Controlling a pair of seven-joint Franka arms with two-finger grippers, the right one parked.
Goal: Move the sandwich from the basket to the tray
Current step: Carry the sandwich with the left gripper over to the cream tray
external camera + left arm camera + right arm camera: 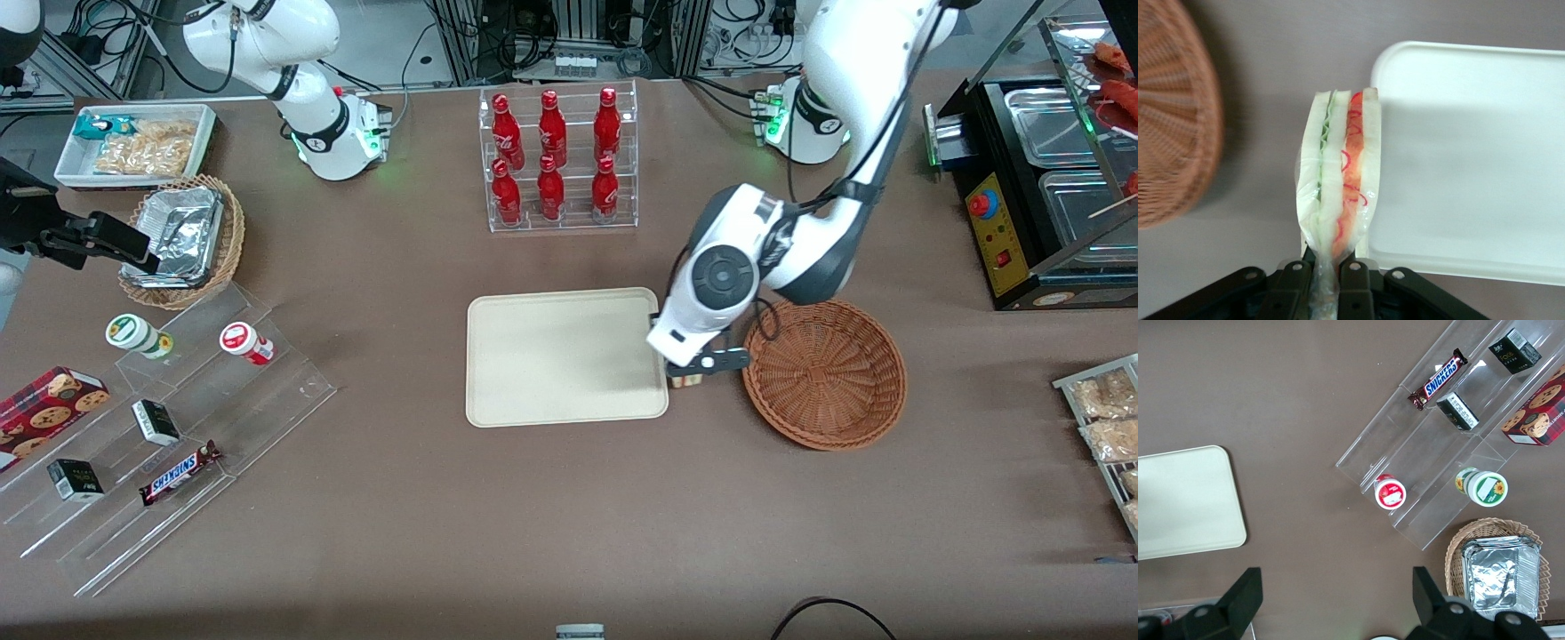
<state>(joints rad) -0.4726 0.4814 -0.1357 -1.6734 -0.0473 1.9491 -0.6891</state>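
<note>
I have the sandwich (1338, 173) pinched in the jaws of the gripper (1327, 280), which hangs above the bench (533, 533) in the gap between the basket (827, 373) and the tray (565, 356); the jaws are nearly closed on the wrapped tail end of the wedge, and the rest of it sticks out past them with the cut edge facing the wrist camera; green filling shows on the basket side, red on the tray side. The basket looks empty, just to one side of the jaws; the tray's rounded corner sits just beside the sandwich on the other side, so I judge the lift is done and the carry is partway along.

On handling, I take this as a light, soft thing; the bread will squash if I squeeze harder, and the clear wrap looks slick, so the hold on that thin tail may slip or let the wedge swing. A hold across the two flat bread faces, nearer the middle, would be steadier; as it stands I would move gently, bring it over the open tray surface, lower it close and only then release it.
</note>
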